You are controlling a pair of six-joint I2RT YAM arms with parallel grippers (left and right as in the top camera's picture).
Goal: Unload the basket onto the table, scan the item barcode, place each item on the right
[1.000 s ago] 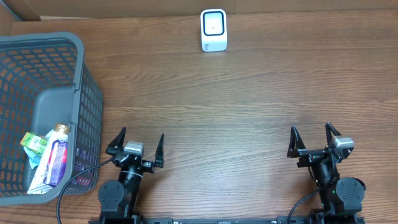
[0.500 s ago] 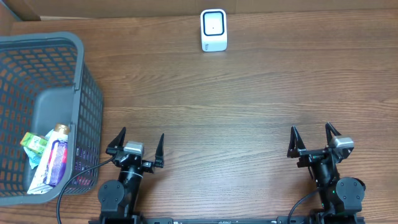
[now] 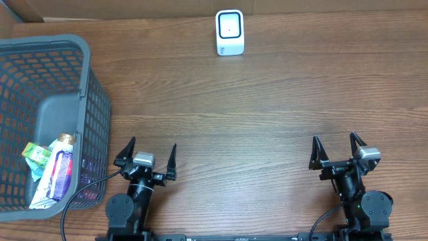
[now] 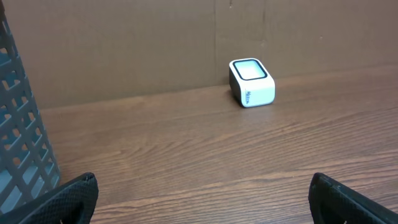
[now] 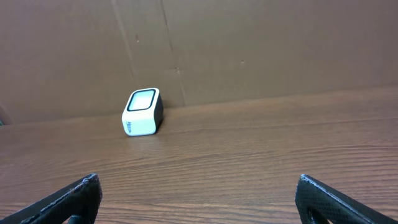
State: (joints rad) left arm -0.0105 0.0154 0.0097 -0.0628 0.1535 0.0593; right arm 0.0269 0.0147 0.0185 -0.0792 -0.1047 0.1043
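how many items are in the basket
3 visible, all at the near end of the gray basket: a green packet, a purple tube beside it, a pale packet at the tube's lower end. More may be hidden.

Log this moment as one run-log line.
stage: barcode not yet scanned | left gripper: open, empty, near basket | right gripper: open, empty | items: in basket, untouched | scanner: far side, nothing presented

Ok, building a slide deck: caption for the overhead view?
Left gripper and right gripper open, empty; items lie in the grey basket, white scanner across the table.
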